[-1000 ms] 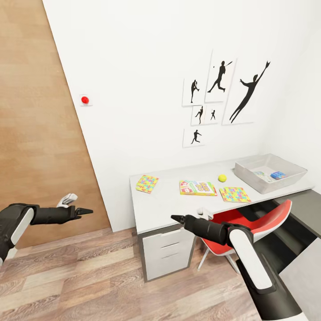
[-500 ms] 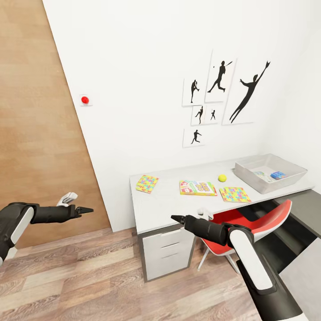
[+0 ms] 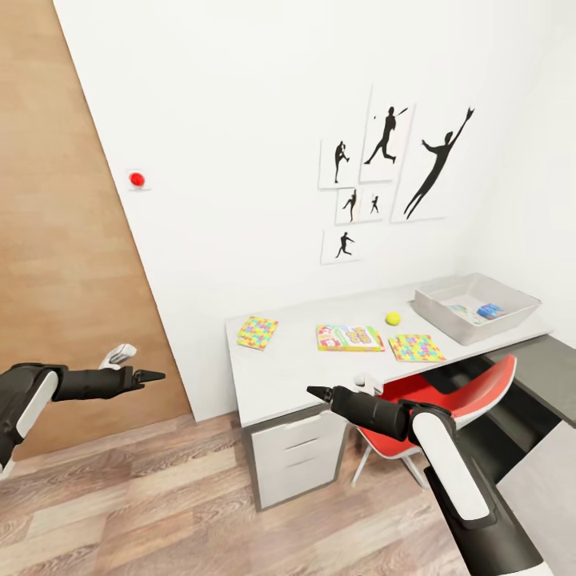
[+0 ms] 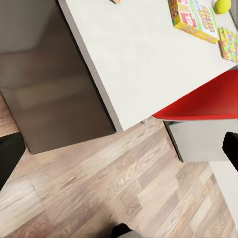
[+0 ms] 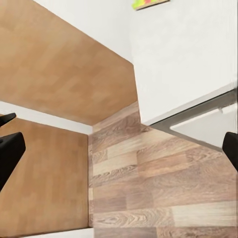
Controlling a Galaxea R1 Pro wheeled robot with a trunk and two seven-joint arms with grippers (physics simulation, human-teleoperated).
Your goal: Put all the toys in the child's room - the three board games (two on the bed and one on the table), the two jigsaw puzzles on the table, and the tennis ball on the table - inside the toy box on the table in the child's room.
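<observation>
On the white table point(image 3: 276, 372) lie a colourful jigsaw puzzle point(image 3: 258, 332), a board game box point(image 3: 349, 338), a yellow tennis ball point(image 3: 393, 318) and a second puzzle point(image 3: 416, 347). The grey toy box point(image 3: 475, 307) stands at the table's far right end with a few items inside. My right gripper point(image 3: 316, 392) hovers at the table's near edge, open and empty. My left gripper point(image 3: 156, 374) hangs open over the floor, well left of the table. In the left wrist view the board game point(image 4: 196, 17), ball point(image 4: 222, 5) and puzzle point(image 4: 229, 43) appear.
A red chair point(image 3: 456, 396) is tucked under the table, beside a drawer unit point(image 3: 296, 464). A wooden door point(image 3: 56, 240) fills the left wall, and silhouette pictures point(image 3: 384, 168) hang above the table. Wood floor point(image 3: 160, 496) stretches before the table. A dark surface point(image 3: 552, 376) lies at the right.
The whole picture has shifted a little to the left and up, so the camera has moved. Both arms keep the same pose and nothing on the table has moved.
</observation>
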